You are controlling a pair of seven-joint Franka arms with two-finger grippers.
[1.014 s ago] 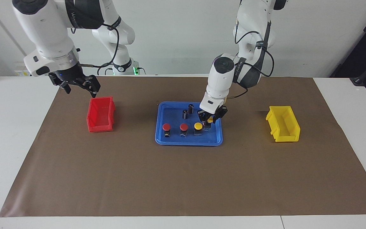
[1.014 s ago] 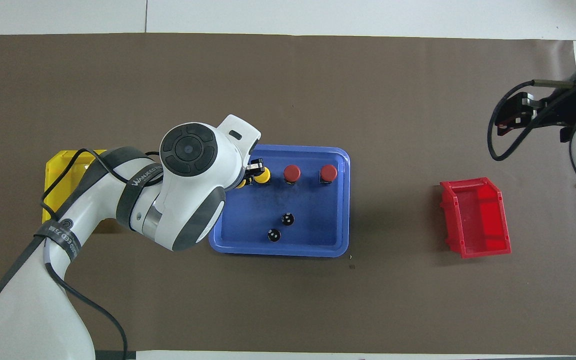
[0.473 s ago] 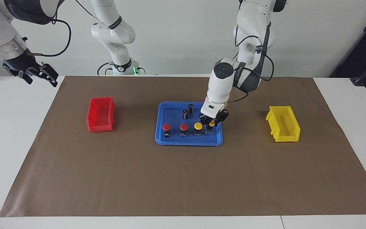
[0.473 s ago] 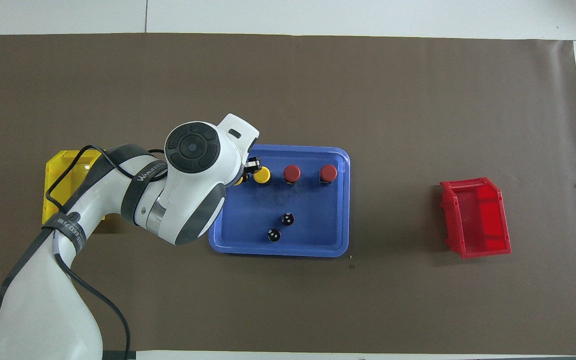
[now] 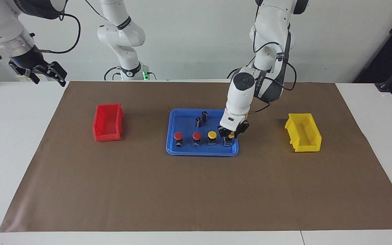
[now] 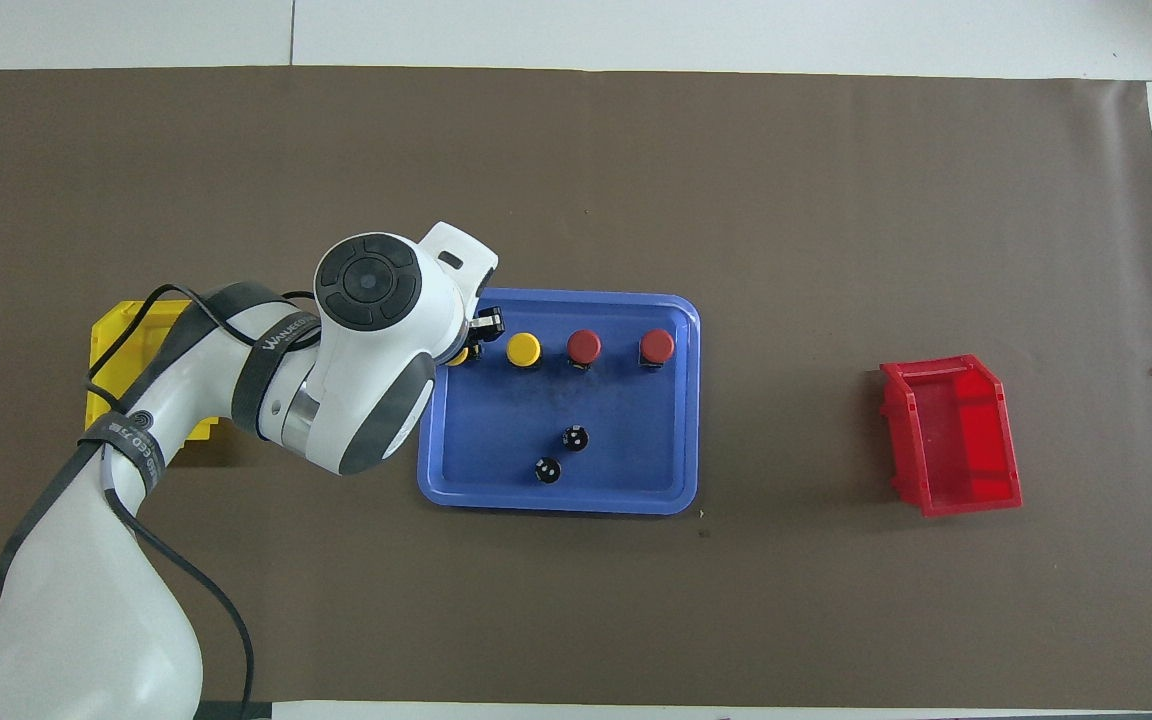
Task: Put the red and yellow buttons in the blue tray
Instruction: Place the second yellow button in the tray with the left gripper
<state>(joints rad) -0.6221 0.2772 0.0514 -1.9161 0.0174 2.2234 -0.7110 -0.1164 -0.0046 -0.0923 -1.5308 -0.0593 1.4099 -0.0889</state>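
The blue tray lies mid-table on the brown mat. In a row on it stand two red buttons and a yellow button; from above they are the red buttons and the yellow button. My left gripper is shut on a second yellow button at the row's end toward the left arm, its base down at the tray floor. The arm hides most of that button from above. My right gripper hangs open and empty over the white tabletop at the right arm's end.
Two dark capless cylinders stand in the tray nearer the robots than the row. A red bin sits toward the right arm's end, and a yellow bin toward the left arm's end, partly under the left arm.
The left gripper carried the yellow button down and sideways to the row's end in the tray. The right arm withdrew from over the red bin to the table's edge.
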